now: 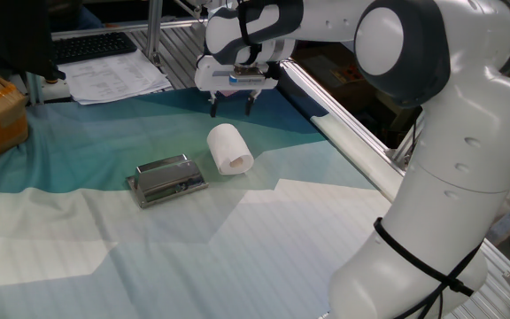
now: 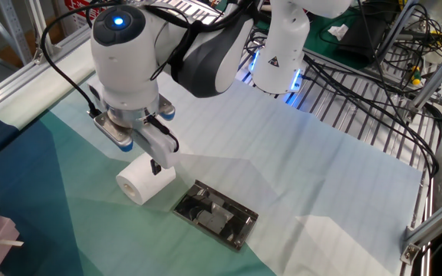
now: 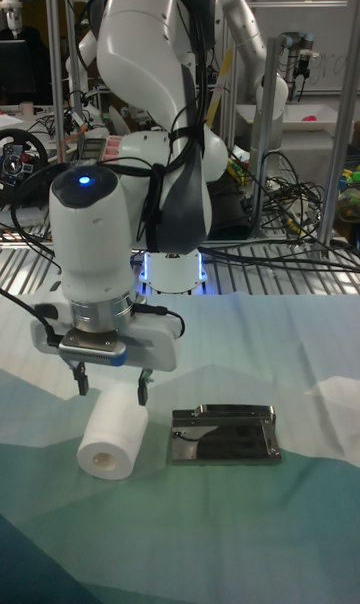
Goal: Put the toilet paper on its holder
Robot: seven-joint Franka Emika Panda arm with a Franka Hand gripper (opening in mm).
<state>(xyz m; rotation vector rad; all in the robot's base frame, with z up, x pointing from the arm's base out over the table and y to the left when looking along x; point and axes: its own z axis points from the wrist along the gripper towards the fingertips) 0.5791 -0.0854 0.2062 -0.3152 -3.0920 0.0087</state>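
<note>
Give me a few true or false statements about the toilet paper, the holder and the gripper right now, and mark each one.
1. The toilet paper lies on its side on the cloth. True.
2. The toilet paper is already on the holder. False: it lies beside the holder, apart from it.
3. The gripper is open and holds nothing. True.
4. The holder stands upright. False: it lies flat on the cloth.
5. The gripper is shut on the toilet paper. False: it hangs above the roll with its fingers spread.
</note>
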